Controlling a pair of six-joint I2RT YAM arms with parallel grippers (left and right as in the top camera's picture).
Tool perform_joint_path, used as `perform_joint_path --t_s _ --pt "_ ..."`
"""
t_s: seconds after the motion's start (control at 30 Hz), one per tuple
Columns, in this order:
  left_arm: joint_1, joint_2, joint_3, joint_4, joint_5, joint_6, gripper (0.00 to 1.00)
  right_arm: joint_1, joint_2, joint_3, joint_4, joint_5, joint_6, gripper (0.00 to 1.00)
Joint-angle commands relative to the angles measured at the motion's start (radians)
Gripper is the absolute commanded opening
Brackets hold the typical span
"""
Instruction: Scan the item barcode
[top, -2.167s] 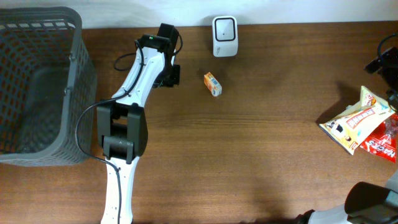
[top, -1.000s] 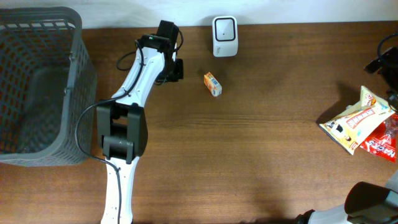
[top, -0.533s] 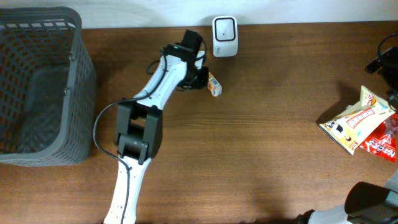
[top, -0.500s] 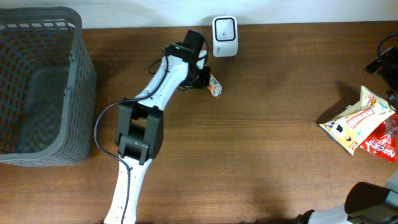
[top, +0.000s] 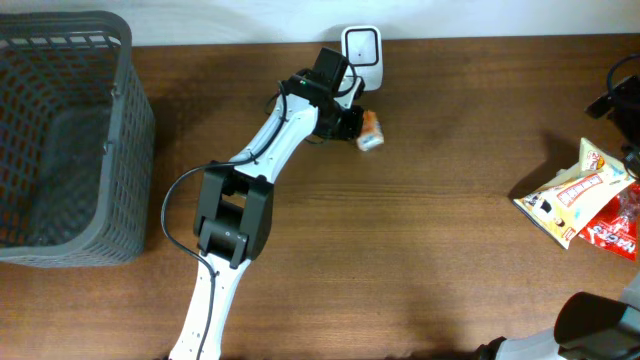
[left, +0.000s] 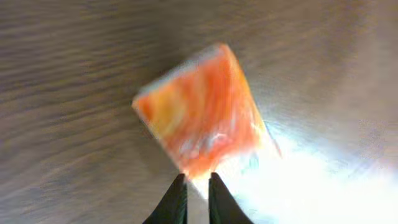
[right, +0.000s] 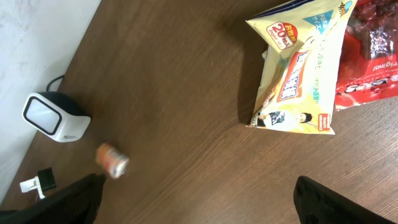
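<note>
- You see a dark brown wooden table (top: 400, 250) that fills nearly the whole overhead view, with its grain running from left to right.
- Along the top edge of the overhead view a narrow white band (top: 480, 18) lies behind the table; you cannot tell whether it is wall or floor.
- In the right wrist view this white surface fills the upper left corner.
- The light is soft and even.
- In the left wrist view a bright white patch (left: 323, 180) covers the wood at the lower right.
</note>
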Motion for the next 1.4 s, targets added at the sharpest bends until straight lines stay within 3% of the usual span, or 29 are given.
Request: perform_joint_path --t_s 0.0,0.2,0.33,0.47,0.53,0.6,0.63,0.7,0.83,0.97,1.03,1.13,1.37 --pt "-0.005 0.003 0.027 0.005 0.134 0.031 0.13 0.005 0.002 0.0 0.0 0.009 -0.011 0.98" --pt "0.013 -0.006 0.075 -0.031 0.186 0.098 0.11 0.005 0.002 0.0 0.0 0.009 -0.011 0.98" --pt "0.077 -0.043 0.197 -0.164 0.085 0.098 0.09 0.005 0.002 0.0 0.0 0.009 -0.011 0.99" --pt "0.141 -0.086 0.314 -0.327 -0.171 0.098 0.29 0.005 0.002 0.0 0.0 0.009 -0.011 0.98" --pt "0.16 -0.088 0.345 -0.397 -0.306 0.097 0.64 0.005 0.002 0.0 0.0 0.009 -0.011 0.98" --pt "0.169 -0.088 0.344 -0.433 -0.397 0.097 0.94 0.005 0.002 0.0 0.0 0.009 -0.011 0.98" --pt "0.176 -0.088 0.34 -0.455 -0.451 0.097 0.99 0.005 0.002 0.0 0.0 0.009 -0.011 0.98" --pt "0.19 -0.087 0.333 -0.486 -0.5 0.095 0.99 0.005 0.002 0.0 0.005 0.009 -0.01 0.98" --pt "0.217 -0.087 0.323 -0.525 -0.537 -0.021 0.99 0.005 0.002 0.0 0.064 -0.007 -0.006 0.98" --pt "0.224 -0.087 0.323 -0.551 -0.537 -0.023 0.99 0.005 0.002 0.0 0.068 -0.045 -0.006 0.98" --pt "0.224 -0.087 0.323 -0.566 -0.538 -0.023 0.99 0.014 0.003 -0.002 0.087 -0.169 -0.007 0.98" --pt "0.225 -0.087 0.323 -0.565 -0.539 -0.035 0.99 0.119 0.008 -0.043 0.096 -0.205 -0.022 0.98" --pt "0.247 -0.087 0.323 -0.607 -0.541 -0.091 0.99 0.517 0.097 -0.253 0.322 0.118 -0.064 0.99"
